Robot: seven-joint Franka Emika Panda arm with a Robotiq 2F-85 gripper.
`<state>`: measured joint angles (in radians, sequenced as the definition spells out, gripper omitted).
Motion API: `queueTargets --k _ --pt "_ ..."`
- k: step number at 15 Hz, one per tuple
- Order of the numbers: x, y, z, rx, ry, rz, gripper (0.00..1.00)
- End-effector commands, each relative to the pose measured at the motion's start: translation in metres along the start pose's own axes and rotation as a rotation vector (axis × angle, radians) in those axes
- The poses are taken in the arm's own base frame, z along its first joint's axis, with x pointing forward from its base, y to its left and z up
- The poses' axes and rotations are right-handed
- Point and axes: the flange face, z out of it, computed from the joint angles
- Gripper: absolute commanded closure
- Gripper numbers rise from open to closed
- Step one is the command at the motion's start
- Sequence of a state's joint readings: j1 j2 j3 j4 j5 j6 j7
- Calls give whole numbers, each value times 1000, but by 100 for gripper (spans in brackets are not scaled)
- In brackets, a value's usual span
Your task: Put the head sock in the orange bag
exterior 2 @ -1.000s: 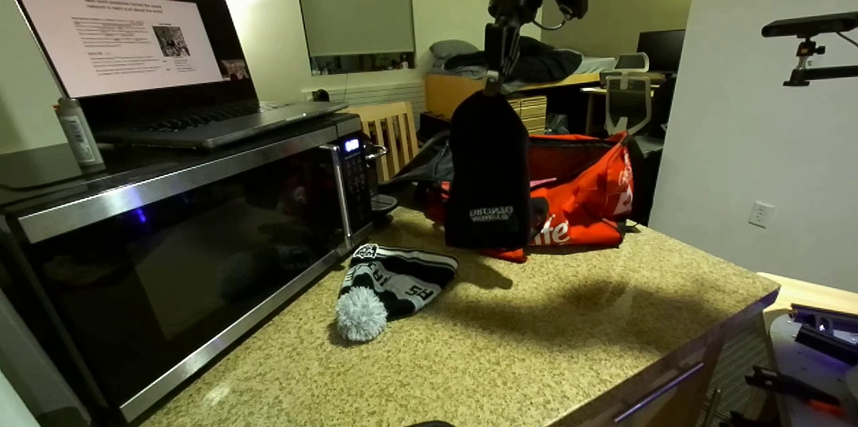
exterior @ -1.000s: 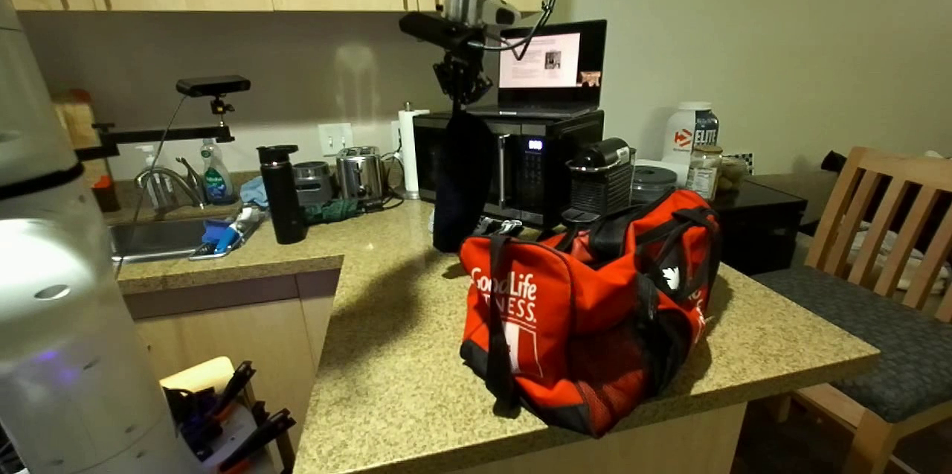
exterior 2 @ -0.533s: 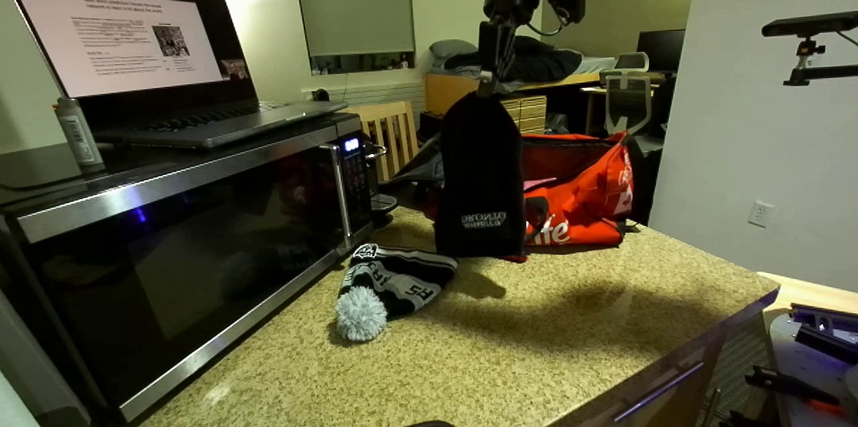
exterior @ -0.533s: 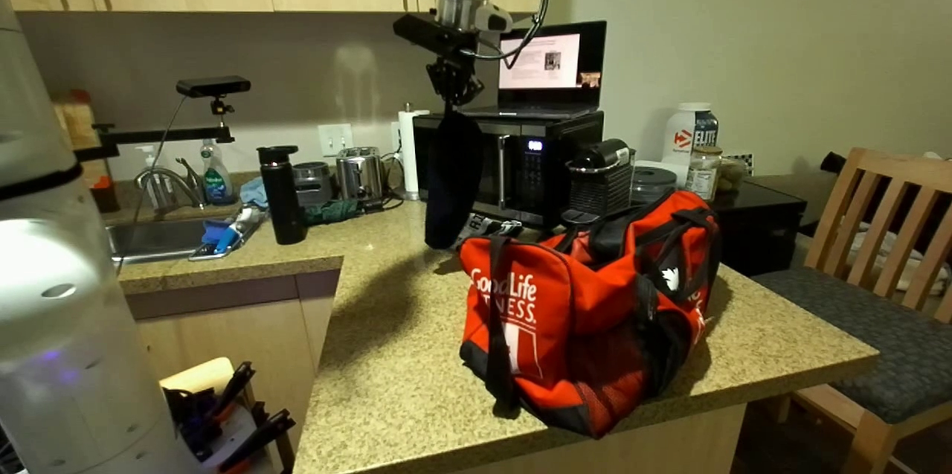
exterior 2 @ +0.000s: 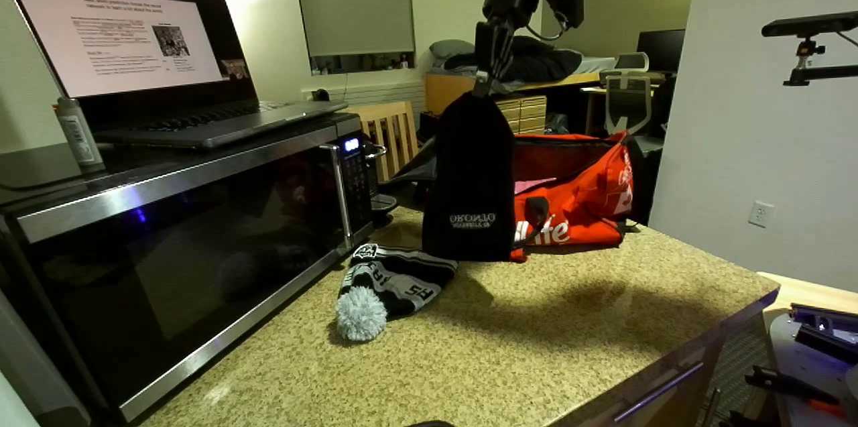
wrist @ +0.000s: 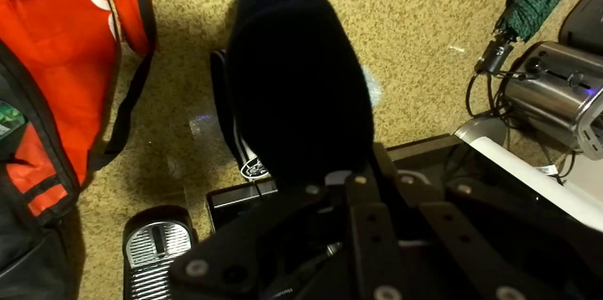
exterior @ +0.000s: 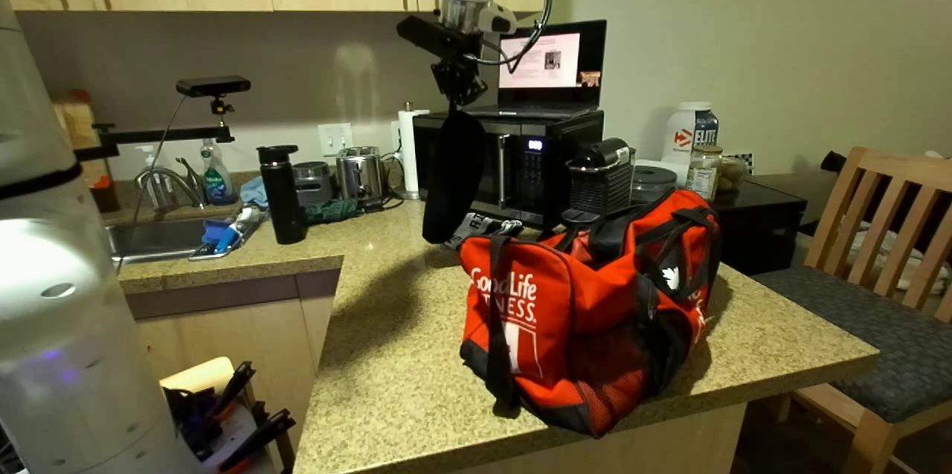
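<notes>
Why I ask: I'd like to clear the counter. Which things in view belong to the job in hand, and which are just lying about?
For the job:
head sock, held in the gripper
bag, where it should go

Just lying about:
hat
laptop
microwave
toaster
flask
umbrella
coffee machine

in an exterior view the head sock, limp and near-black with pale lettering near its lower end, hangs from its narrowed top. the orange bag, black-trimmed, white-lettered, sits open at three o'clock from it; the wrist view shows them apart.
</notes>
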<state>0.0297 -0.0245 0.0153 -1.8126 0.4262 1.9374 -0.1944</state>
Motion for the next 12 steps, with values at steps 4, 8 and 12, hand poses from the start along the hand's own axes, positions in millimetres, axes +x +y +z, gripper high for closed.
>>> queueTargets --k 4,8,12 --pt "-8 -1 -2 18 27 19 94" --pt "-8 0 -2 10 29 25 94" --pt "0 1 0 1 0 5 95"
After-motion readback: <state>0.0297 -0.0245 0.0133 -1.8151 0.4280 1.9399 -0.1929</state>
